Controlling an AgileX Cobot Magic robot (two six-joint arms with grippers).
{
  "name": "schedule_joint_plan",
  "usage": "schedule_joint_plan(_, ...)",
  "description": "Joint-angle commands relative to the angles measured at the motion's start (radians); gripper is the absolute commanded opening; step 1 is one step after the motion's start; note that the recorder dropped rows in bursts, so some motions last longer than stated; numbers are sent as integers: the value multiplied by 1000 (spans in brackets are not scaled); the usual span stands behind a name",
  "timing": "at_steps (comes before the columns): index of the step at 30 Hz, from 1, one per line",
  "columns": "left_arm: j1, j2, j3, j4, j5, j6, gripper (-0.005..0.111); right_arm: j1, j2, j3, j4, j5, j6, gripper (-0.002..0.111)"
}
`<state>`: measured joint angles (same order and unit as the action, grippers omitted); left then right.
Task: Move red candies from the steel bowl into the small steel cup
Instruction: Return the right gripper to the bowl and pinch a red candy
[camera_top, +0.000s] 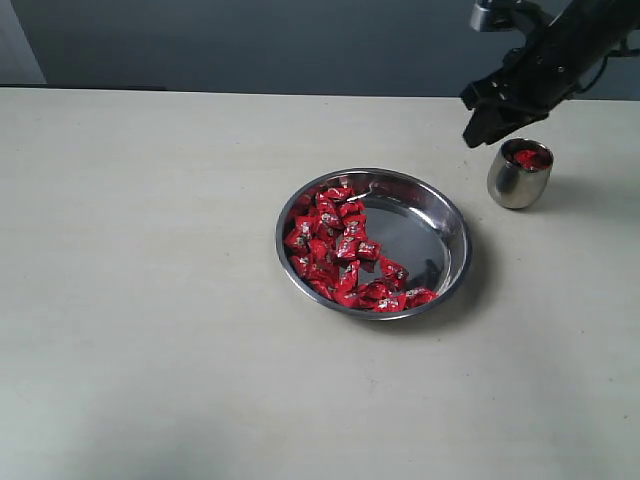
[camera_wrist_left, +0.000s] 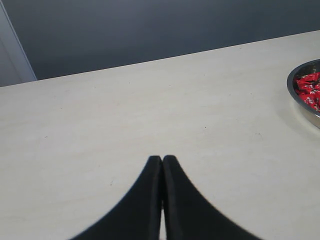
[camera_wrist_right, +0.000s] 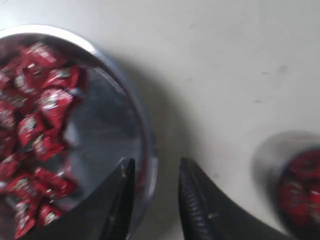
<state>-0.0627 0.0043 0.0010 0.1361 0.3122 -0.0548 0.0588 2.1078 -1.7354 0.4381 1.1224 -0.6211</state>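
The right gripper (camera_top: 478, 128) is hovering above the edge of the bowl (camera_top: 452, 214) on the side where the cup (camera_top: 518, 184) is standing upright, just beside the bowl and not touching it. Its jaws are standing apart with nothing between them. The cup is showing red inside.

The red candies (camera_top: 335, 250) are lying heaped in a crescent along the half of the bowl away from the cup, and the half nearest the cup is sitting bare. The next pick is therefore likely calling for a reach across that bare steel to the far side of the bowl.

The left gripper (camera_wrist_left: 161, 160) is resting closed and empty, well apart from the bowl, so the right arm is the nearer one.
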Motion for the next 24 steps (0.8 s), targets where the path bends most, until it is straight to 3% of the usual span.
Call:
schedule_joint_plan(1,-10,-4,-1,0,-4,-6,0,109,2,-5,9,99,-84,31)
schedule_joint_plan(7,-10,-4,-1,0,-4,-6,0,205,58,10,-79,99,-78,31)
schedule_joint_plan(24,-10,-4,-1,0,-4,-6,0,275,85,115,-66,99,-78,31)
